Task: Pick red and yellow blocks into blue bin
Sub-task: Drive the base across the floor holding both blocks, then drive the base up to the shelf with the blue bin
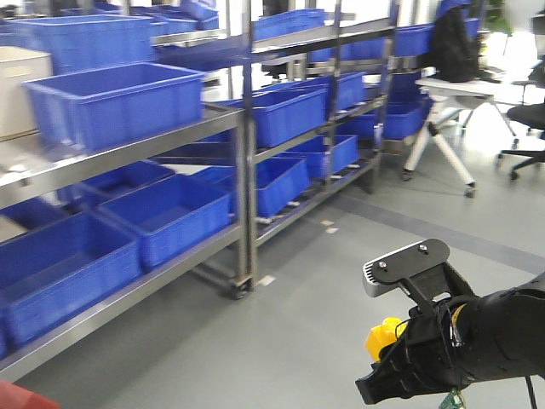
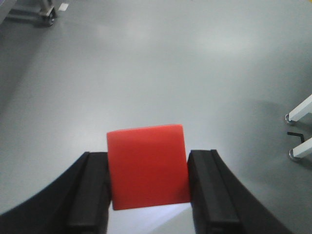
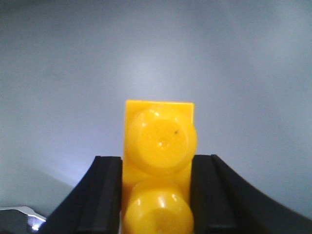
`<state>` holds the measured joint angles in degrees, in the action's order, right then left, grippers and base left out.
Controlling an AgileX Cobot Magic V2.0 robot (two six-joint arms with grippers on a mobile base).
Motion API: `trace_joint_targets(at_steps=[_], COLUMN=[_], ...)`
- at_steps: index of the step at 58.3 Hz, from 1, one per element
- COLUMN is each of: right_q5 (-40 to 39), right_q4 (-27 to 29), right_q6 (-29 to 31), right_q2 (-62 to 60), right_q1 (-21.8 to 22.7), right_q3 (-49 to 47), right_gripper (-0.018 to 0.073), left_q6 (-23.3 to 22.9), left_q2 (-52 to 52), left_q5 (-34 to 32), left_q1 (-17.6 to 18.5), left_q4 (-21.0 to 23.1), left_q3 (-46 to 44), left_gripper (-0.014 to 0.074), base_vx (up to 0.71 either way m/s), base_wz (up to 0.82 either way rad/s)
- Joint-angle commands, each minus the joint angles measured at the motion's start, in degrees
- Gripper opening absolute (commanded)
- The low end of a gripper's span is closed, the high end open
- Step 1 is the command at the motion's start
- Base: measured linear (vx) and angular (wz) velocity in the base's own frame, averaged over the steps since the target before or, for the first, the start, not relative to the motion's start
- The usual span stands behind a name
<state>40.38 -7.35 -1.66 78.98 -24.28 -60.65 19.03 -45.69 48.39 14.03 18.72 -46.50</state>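
Picks look done: left claw (image 2: 148, 163) clamped tight on the red cube (image 2: 147, 168), right claw (image 3: 156, 161) squeezing the yellow brick (image 3: 159, 141), both over bare floor, so what's left is reaching a blue bin and releasing.

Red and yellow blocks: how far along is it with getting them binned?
Picking looks done: the left fingers clamp the red cube, the right fingers clamp the yellow brick. Both hang over bare floor. Left: dropping them into a blue bin.

Steel shelf rack (image 1: 247, 170) with blue bins (image 1: 115, 104), on smooth grey floor (image 1: 324, 281).
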Motion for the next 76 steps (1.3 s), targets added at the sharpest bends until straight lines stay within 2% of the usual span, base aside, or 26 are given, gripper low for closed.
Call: trace_joint_targets(at_steps=[1, 32, 76], right_q5=[-3.19, -3.19, -3.19], right_q4=[-0.83, -0.83, -0.83], right_q6=[0.26, 0.26, 0.26], right_q2=[-1.98, -1.98, -1.98], right_q1=[0.20, 0.20, 0.20], right_q3=[-1.61, -1.61, -1.61], right_gripper=[0.0225, 0.0225, 0.0225], left_q6=[0.01, 0.01, 0.01], left_q2=[0.29, 0.29, 0.29], left_q5=[-3.72, -3.77, -3.77], left_q1=[0.25, 0.25, 0.25], left_q4=[1.54, 1.54, 1.54], left_q3=[-1.38, -1.38, -1.38], left_gripper=[0.0288, 0.0288, 0.0288], base_vx=[0.43, 0.43, 0.44], base_wz=[-0.38, -0.33, -0.17])
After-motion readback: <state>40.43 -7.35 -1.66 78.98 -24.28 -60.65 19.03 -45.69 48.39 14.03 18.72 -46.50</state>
